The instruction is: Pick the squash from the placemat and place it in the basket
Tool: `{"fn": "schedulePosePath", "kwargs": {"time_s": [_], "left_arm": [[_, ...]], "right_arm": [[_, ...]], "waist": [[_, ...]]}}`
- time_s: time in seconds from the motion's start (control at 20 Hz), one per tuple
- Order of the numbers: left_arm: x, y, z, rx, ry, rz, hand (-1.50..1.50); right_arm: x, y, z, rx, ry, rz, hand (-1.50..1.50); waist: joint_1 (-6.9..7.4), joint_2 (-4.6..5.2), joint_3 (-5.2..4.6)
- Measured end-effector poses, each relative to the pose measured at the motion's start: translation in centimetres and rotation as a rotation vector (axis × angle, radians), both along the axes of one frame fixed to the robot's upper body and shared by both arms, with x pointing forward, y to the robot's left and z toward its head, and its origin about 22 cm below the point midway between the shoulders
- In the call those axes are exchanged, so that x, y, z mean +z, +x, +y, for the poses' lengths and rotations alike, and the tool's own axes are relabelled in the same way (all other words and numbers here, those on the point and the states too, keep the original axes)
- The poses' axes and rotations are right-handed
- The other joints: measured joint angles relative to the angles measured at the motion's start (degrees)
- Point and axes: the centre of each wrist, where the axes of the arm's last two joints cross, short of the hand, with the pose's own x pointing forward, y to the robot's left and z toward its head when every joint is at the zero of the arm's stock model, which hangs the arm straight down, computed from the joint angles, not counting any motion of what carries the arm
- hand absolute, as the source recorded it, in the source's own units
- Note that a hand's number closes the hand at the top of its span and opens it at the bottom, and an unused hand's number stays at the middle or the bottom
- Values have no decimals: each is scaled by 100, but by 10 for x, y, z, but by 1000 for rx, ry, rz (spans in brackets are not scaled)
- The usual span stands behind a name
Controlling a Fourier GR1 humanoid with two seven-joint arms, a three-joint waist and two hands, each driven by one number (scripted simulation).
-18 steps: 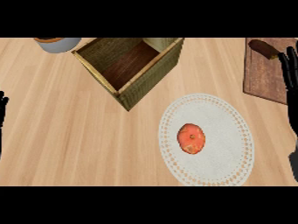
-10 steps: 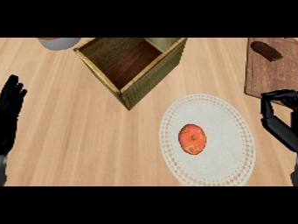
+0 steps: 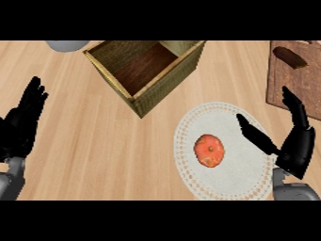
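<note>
nearest me, my right hand [image 3: 296, 141] sits over the right edge of the placemat [image 3: 243, 174], thumb and fingers spread wide and holding nothing, the thumb reaching toward the squash [image 3: 209, 150] but apart from it. my left hand [image 3: 17, 124] rests at the left edge of the counter [image 3: 86, 155], fingers straight and up, also holding nothing. the squash lies on the placemat, a little left of its middle, near the counter's near edge. farther off, the basket [image 3: 145, 73] stands open toward the far edge, left of the placemat and turned at an angle, its near corner close to the mat's far rim. a cutting board [image 3: 301, 89] with a dark item on it sits at the far right, and a grey bowl [image 3: 67, 45] shows at the far edge. my worry: the squash is round and smooth, so if i close from the side it may roll off the mat rather than seat in the palm; and the basket's tall near wall could catch the squash if i carry it low. compared with half a second ago, my right hand has opened from a curled pose and moved in toward the squash, while the left has also moved inward.
</note>
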Motion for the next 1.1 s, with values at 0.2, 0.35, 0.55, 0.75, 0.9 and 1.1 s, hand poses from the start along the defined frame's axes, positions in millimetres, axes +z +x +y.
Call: {"fn": "schedulePosePath", "kwargs": {"time_s": [0.2, 0.35, 0.55, 0.75, 0.9, 1.1], "left_arm": [[1, 4, 0, 4, -8, 11, 0], [-2, 3, 0, 10, -7, 19, 0], [-3, 4, 0, 9, -6, 25, 0], [-5, 4, 0, 7, -9, 29, 0], [-4, 4, -1, 0, -14, 30, 0], [-1, 7, 0, -5, -18, 23, 0]], "right_arm": [[6, -3, -6, -73, -64, 157, -150], [5, -13, -10, -38, -124, 364, -150], [15, -22, -4, 46, -167, 639, -150], [56, -31, 11, 109, -178, 801, -150], [91, -45, 20, 149, -177, 838, -150], [120, -65, 30, 192, -159, 800, -150]], "waist": [[-50, -30, -20], [-83, -44, -37], [-74, -53, -37], [-64, -70, -20], [-41, -64, -4], [12, -39, 14]]}}
